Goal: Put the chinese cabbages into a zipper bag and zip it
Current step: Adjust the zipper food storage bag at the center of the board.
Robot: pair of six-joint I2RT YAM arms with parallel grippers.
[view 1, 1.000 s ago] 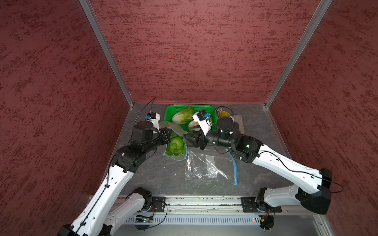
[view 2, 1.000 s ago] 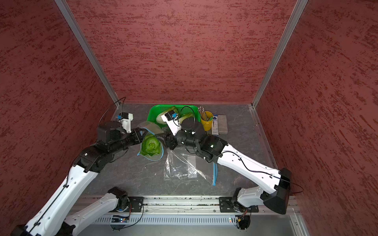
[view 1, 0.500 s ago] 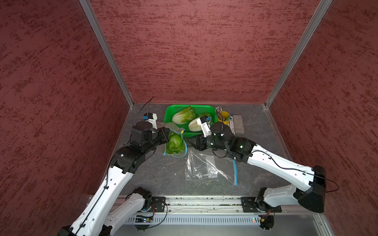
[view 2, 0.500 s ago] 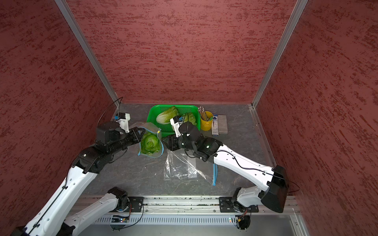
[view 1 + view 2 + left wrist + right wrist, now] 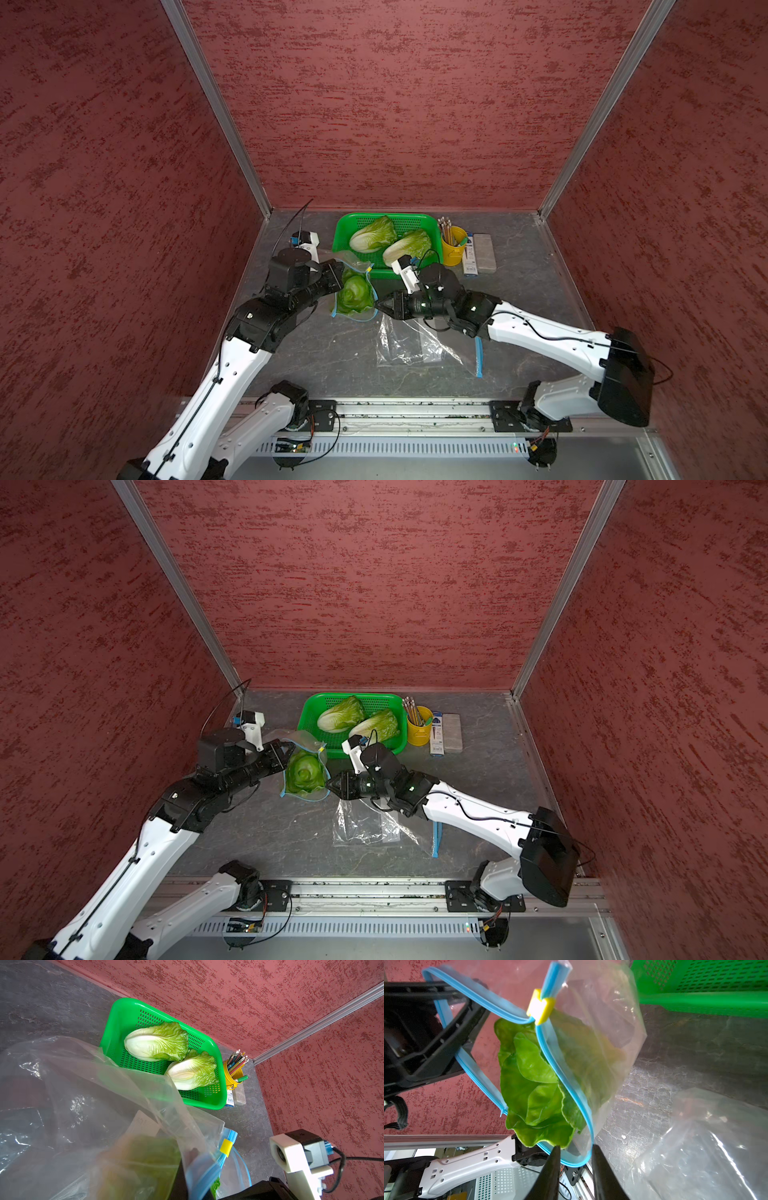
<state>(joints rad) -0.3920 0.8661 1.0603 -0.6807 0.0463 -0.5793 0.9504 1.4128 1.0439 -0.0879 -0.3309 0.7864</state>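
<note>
- L end effector [image 5: 334,272] clenched on clear crinkly bag [image 5: 608,1047], blue zip rim [image 5: 568,1093].
- R end effector [image 5: 576,1152]: tapered tips parted astride rim.
- Leafy cabbage [image 5: 529,1088] inside.

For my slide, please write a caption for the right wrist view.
Open right hand straddles the blue rim of the zipper bag holding one cabbage.

Three cabbages [image 5: 372,240], two zipper bags [image 5: 411,345], one basket [image 5: 340,241], one pencil cup [image 5: 453,251]
</note>
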